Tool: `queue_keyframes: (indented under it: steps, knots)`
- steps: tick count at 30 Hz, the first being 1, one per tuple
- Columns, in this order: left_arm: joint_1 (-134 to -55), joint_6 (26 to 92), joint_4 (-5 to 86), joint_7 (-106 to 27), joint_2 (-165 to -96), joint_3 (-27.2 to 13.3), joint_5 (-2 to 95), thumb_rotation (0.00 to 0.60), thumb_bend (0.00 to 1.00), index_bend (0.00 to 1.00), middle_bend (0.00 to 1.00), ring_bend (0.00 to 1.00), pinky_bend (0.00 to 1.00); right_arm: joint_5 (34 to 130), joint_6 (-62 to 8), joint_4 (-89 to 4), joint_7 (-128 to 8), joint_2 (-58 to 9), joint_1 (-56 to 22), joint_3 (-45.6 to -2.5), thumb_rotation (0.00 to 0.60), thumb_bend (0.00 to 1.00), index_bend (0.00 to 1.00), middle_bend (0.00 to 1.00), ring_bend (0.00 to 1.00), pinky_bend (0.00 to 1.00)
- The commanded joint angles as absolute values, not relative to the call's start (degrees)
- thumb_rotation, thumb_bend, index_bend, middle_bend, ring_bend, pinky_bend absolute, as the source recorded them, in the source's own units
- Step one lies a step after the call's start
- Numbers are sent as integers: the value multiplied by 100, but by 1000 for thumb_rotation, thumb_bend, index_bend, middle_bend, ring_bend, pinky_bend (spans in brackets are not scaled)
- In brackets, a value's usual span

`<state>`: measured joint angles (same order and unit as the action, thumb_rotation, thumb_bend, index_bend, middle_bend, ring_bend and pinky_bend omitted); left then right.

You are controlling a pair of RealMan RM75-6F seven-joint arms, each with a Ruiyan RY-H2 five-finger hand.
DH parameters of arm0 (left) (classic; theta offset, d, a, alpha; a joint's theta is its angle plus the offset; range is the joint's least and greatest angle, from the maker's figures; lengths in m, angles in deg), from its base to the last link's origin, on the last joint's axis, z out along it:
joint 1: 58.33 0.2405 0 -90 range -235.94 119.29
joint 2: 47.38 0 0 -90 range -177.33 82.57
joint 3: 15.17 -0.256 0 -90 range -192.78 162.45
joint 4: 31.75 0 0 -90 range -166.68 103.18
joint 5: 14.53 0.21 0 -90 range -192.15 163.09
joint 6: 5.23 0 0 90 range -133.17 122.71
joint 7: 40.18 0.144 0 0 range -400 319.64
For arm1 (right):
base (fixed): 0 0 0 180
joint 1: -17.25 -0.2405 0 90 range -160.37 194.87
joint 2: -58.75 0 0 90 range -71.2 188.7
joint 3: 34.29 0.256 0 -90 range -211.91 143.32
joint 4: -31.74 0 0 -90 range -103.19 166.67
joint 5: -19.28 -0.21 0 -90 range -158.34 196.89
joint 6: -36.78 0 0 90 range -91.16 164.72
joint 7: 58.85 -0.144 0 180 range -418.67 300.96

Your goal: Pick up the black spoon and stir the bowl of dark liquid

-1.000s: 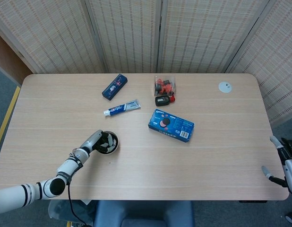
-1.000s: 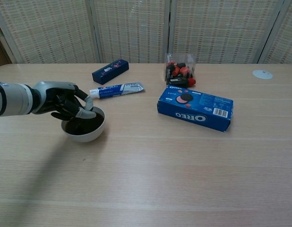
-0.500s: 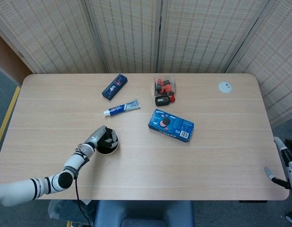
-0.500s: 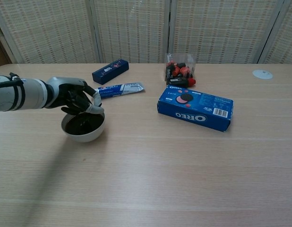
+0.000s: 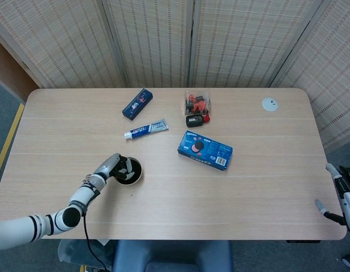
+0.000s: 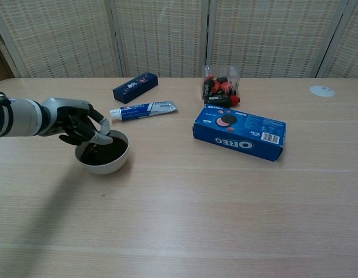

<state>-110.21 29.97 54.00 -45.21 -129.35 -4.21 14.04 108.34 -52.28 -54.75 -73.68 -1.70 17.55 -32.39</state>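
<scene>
- Head view: high above the near edge, looking steeply down; the whole table point(image 5: 265, 187) fits, screens at 12 o'clock.
- Chest view: low and close, facing 12 o'clock across the tabletop.
- Both share the bowl point(image 5: 129, 171) point(image 6: 103, 152), Oreo box point(image 5: 204, 150) point(image 6: 239, 131) and toothpaste tube point(image 5: 146, 130) point(image 6: 143, 109).

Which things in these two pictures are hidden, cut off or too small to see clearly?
- Black spoon: no view shows it plainly; the left hand curls over the bowl rim, where it would be.
- Right hand: cut by the head view's right edge, absent from the chest view; its state is unclear.
- Clear bag: contents too small to name in either view.
- White disc: too small to identify.
</scene>
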Motion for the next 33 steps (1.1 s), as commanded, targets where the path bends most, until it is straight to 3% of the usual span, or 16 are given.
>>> queue_keyframes:
  steps: [1, 17, 33]
  knots:
    - [-10983, 2985, 5525, -4532, -12900, -426, 1517, 600, 399, 650, 1000, 1000, 1000, 10831, -5229, -5464, -7378, -170, 1760, -3242, 600, 261, 26, 157, 57, 144]
    - [-11425, 3297, 5070, -4104, -13375, -395, 1159, 600, 399, 650, 1000, 1000, 1000, 10796, -5286, -5442, -7420, -164, 1826, -3249, 600, 261, 26, 157, 57, 144]
    - [-11155, 3071, 5568, -4131, -12902, -503, 1363, 600, 399, 650, 1000, 1000, 1000, 10847, -5215, -5489, -7343, -168, 1753, -3236, 600, 260, 26, 157, 57, 144]
